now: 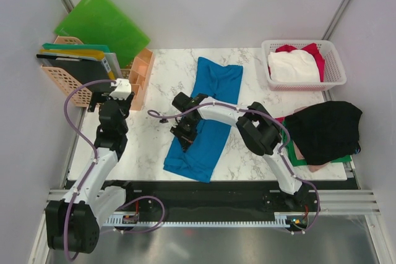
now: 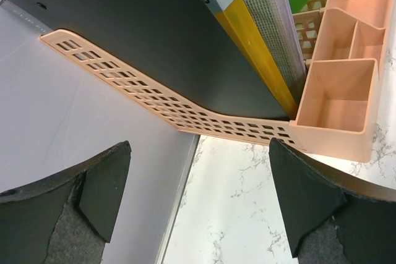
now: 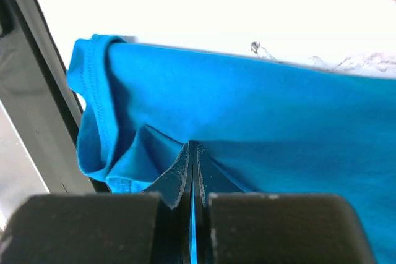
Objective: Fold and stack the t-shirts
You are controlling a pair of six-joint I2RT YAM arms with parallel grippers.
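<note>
The top view showed the bright blue t-shirt [image 1: 207,112] lying as a long folded strip across the middle of the marble table [image 1: 151,146], with the right gripper [image 1: 184,133] over its near left edge. Only the right wrist view revealed the grip: the fingers [image 3: 176,177] were pressed together on a pinched fold of blue cloth beside a hemmed opening. The left gripper [image 2: 198,190], its pads [image 2: 102,183] wide apart and holding nothing, faced a peach file rack [image 2: 154,100] and a desk organizer [image 2: 337,97]. A black t-shirt [image 1: 325,129] topped the right-hand pile. A white t-shirt [image 1: 294,66] and a red t-shirt [image 1: 315,54] lay in the basket [image 1: 337,69].
</note>
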